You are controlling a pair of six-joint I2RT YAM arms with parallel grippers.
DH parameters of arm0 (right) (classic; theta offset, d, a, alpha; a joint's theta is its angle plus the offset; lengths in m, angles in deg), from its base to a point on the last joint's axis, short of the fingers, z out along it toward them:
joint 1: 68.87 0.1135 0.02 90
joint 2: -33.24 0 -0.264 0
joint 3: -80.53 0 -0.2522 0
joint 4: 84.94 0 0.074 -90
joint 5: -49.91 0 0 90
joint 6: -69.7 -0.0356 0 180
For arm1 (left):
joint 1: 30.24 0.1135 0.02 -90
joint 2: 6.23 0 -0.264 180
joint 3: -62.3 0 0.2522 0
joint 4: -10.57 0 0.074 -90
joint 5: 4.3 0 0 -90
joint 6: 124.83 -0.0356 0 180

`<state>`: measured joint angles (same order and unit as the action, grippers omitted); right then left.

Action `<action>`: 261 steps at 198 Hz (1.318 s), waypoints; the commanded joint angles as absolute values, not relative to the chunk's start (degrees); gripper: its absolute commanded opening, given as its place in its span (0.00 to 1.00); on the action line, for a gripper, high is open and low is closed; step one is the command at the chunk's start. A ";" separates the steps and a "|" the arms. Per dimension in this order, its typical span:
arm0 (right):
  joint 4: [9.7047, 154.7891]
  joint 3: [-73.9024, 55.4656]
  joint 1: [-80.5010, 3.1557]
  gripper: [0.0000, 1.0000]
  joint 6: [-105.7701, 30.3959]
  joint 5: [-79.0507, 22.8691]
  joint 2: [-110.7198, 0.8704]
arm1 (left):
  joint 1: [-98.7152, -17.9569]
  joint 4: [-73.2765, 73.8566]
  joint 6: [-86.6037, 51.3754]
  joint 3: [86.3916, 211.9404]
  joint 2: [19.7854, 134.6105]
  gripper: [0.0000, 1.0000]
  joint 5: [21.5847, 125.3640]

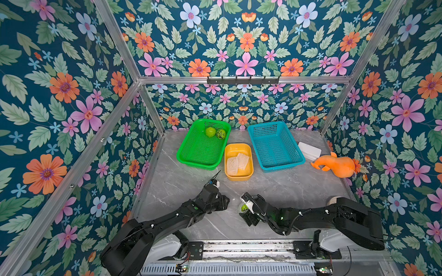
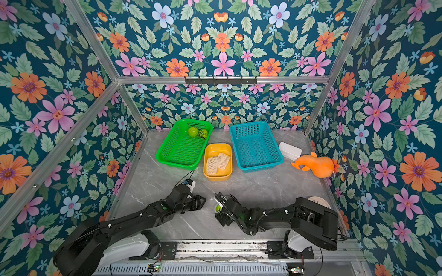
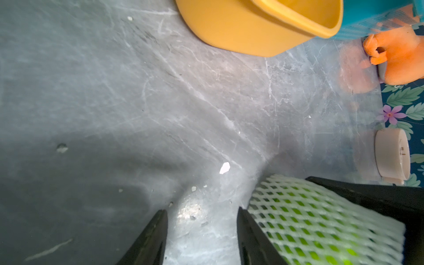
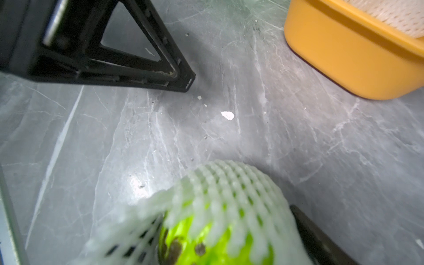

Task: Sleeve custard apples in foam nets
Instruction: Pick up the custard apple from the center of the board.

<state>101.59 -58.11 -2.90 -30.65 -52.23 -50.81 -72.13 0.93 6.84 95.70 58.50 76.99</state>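
Broadly, the grey marble counter (image 1: 275,188) carries a teal basket (image 1: 264,130) with nothing in it, a green basket (image 1: 201,151) and, between them, a smaller yellow tub (image 1: 239,178). Both arms reach in over the near part of the counter.

The left hand (image 3: 202,210) is released: its jaws stand apart over bare counter, just beside the wrapped fruit. The right hand (image 1: 244,209) has its jaws on either side of a custard apple (image 4: 206,241) already wearing a foam net (image 4: 229,183). Whether they press on it or only flank it, I cannot tell.

Two bare custard apples (image 1: 210,132) sit touching at the far end of the green basket, and two spare foam nets (image 1: 236,162) lie in the yellow tub.

So the first sleeving looks nearly finished, though green shows at the net's open end. The next move probably calls for a firm hold on the netted fruit and a carry to the teal basket, without the net slipping off.
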 commanded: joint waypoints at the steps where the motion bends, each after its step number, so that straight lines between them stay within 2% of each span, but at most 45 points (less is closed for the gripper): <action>1: 101.17 -57.74 -2.87 0.82 -30.50 -51.24 -50.07 | -72.05 1.03 6.58 96.01 58.44 0.54 77.87; 30: 98.51 -57.17 -4.41 0.80 -32.97 -47.39 -47.00 | -71.98 0.94 6.28 96.50 58.60 0.54 78.21; 51: 93.46 -55.65 -7.85 0.71 -36.28 -40.55 -43.54 | -71.53 1.20 6.09 96.75 58.51 0.54 78.71; 69: 89.51 -54.58 -9.30 0.69 -36.51 -37.56 -40.74 | -71.18 1.90 6.06 96.91 58.47 0.54 78.85; 104: 84.88 -52.25 -18.35 0.66 -43.76 -20.41 -37.70 | -70.45 2.56 5.51 97.60 59.34 0.54 78.45; 151: 81.64 -46.41 -29.36 0.66 -51.10 -1.64 -38.10 | -69.50 3.90 5.34 98.20 60.25 0.54 76.88; 181: 87.68 -45.57 -36.85 0.66 -61.65 9.78 -40.15 | -69.43 4.19 5.54 98.12 59.96 0.54 76.48; 207: 87.30 -43.27 -39.29 0.66 -64.35 14.13 -41.30 | -69.44 5.20 4.51 97.62 58.15 0.54 74.76; 231: 86.82 -41.84 -41.28 0.66 -67.85 16.62 -43.18 | -69.44 13.80 2.51 95.08 54.46 0.54 65.71; 242: 90.36 -42.73 -42.09 0.65 -71.00 16.36 -43.61 | -69.44 19.38 3.52 93.49 52.72 0.46 61.06; 261: 96.64 -44.32 -43.03 0.65 -76.45 15.51 -44.82 | -69.55 27.16 7.08 91.31 51.11 0.03 57.25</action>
<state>88.48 -43.19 -42.31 -67.74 13.69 -43.77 -69.46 13.76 4.30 93.08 52.71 66.00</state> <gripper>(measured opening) 0.697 0.286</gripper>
